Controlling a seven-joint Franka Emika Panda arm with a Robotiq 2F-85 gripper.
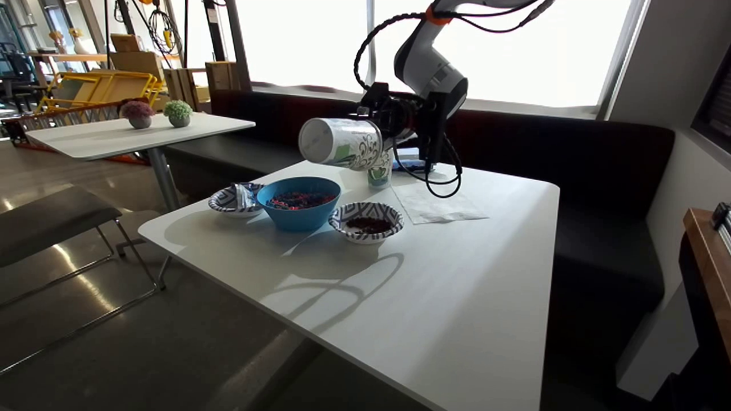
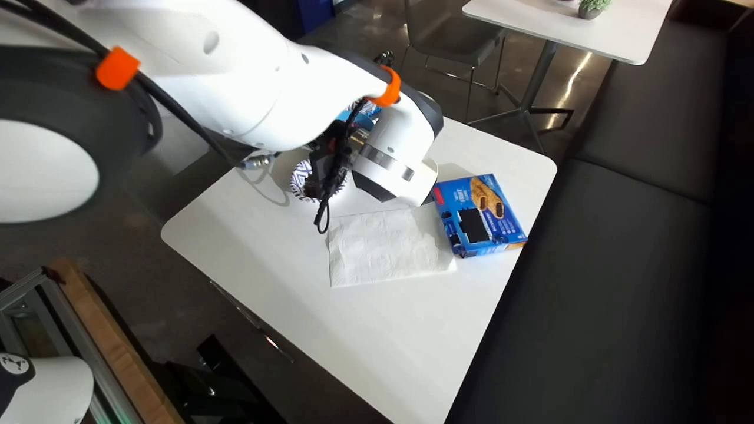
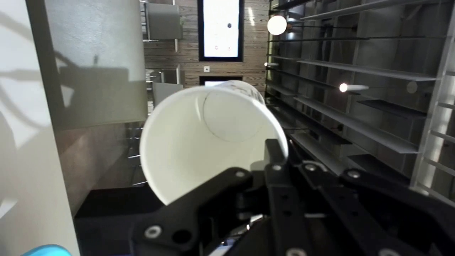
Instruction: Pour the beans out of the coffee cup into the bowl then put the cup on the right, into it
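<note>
My gripper (image 1: 386,127) is shut on the rim of a white patterned paper cup (image 1: 348,142), with one finger inside the cup. The cup lies sideways in the air above the blue bowl (image 1: 302,220), its base pointing away from the gripper. In the wrist view the held cup (image 3: 199,156) shows a bare white inside, and the gripper (image 3: 286,153) pinches its wall. The blue bowl holds red and dark beans; its rim (image 3: 48,251) shows at the wrist view's corner. A second patterned cup (image 1: 378,175) stands upright on the table, partly hidden behind the held cup.
A patterned paper bowl (image 1: 366,235) with dark beans stands beside the blue bowl. Another paper bowl (image 1: 225,204) holds a wrapped packet. A paper towel (image 2: 386,247) and a blue box (image 2: 480,215) lie on the white table (image 1: 457,297). The arm hides much in an exterior view.
</note>
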